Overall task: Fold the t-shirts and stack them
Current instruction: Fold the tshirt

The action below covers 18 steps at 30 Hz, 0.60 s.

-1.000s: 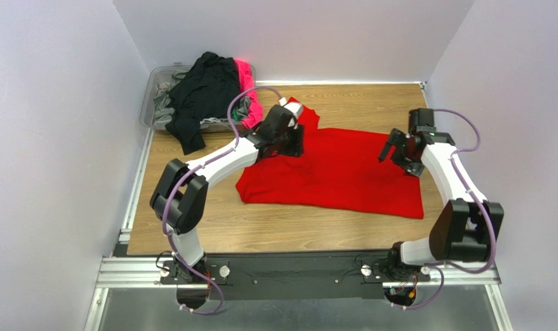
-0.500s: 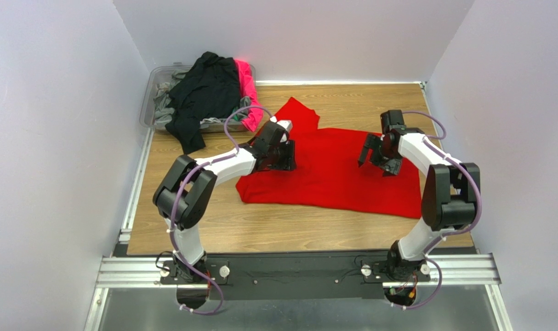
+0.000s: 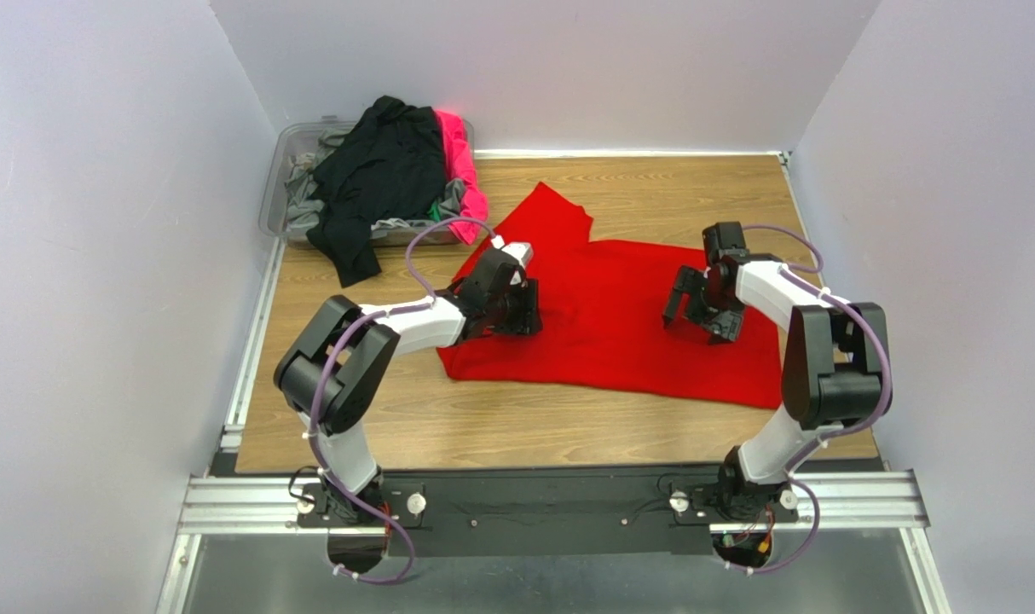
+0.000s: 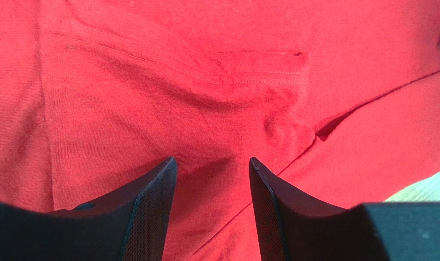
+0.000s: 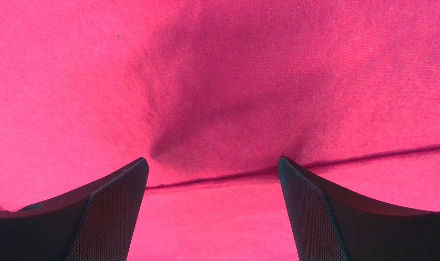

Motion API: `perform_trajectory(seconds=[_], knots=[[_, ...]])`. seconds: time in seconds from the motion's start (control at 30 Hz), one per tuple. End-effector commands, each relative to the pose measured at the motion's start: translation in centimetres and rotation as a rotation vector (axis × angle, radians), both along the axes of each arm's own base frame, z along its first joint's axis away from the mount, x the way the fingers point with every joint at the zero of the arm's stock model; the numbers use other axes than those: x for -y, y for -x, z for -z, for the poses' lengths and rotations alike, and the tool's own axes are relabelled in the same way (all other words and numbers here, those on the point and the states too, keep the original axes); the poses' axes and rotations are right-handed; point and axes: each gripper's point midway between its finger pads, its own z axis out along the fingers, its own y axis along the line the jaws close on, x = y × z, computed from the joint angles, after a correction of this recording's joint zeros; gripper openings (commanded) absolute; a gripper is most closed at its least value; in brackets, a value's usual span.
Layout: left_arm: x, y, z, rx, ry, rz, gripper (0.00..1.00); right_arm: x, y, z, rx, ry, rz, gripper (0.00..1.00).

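Both arms have come down and inward onto the red t-shirt [image 3: 619, 335]: left gripper [image 3: 520, 311] slid back from the upper sleeve toward the near-left part, right gripper [image 3: 700, 311] came in from the right edge. Left jaws are parted narrowly with a small pucker of cloth ahead of them, gripping nothing; right jaws are spread wide over a seam, gripping nothing. Shirt lies spread flat mid-table [image 3: 689, 192], one sleeve pointing to the far edge. Bin [image 3: 279, 179] in the far-left corner holds the black t-shirt [image 3: 382, 166] and pink t-shirt [image 3: 456, 143].
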Motion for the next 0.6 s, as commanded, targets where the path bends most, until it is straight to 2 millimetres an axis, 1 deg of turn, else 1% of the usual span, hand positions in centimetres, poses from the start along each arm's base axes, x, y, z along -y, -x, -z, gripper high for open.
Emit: perform_trajectory(seconds=[0.0,0.03,0.1,0.13,0.17,0.23,0.27,0.3,0.4,0.47,0.5,0.57], knots=[[-1.1,3.9,2.6,-0.099,-0.059,0.034,0.60,-1.0,3.1,1.0,-0.076,-0.055,0.029,0.95],[-1.1,4.2,2.5,-0.097,-0.058,0.041,0.60,-0.9,3.3,0.9,-0.079,-0.056,0.030,0.95],[-1.0,5.6,3.0,-0.108,-0.068,0.063,0.60,-0.8,4.1,0.7,-0.093,-0.050,0.037,0.95],[-0.9,6.0,2.7,-0.102,-0.064,0.071,0.60,-0.8,4.3,0.7,-0.097,-0.047,0.039,0.95],[-0.9,6.9,3.1,-0.111,-0.072,0.088,0.60,-0.7,4.6,0.6,-0.100,-0.046,0.041,0.95],[-0.8,7.7,3.0,-0.108,-0.071,0.103,0.60,-0.7,5.2,0.6,-0.120,-0.043,0.045,0.95],[-1.0,8.3,3.4,-0.116,-0.078,0.111,0.60,-0.6,5.5,0.7,-0.130,-0.040,0.049,0.95],[-0.7,8.9,3.3,-0.114,-0.079,0.128,0.60,-0.6,5.9,0.6,-0.142,-0.039,0.055,0.95],[-0.6,10.0,3.4,-0.117,-0.083,0.151,0.60,-0.6,6.7,0.6,-0.159,-0.038,0.062,0.95],[-0.4,11.1,3.4,-0.118,-0.086,0.178,0.60,-0.5,7.3,0.4,-0.159,-0.038,0.062,0.95],[0.0,11.7,3.2,-0.113,-0.084,0.198,0.60,-0.1,7.5,0.3,-0.153,-0.015,0.069,0.95],[-0.4,12.9,3.6,-0.127,-0.098,0.216,0.60,0.0,7.9,0.2,-0.154,-0.013,0.071,0.95]])
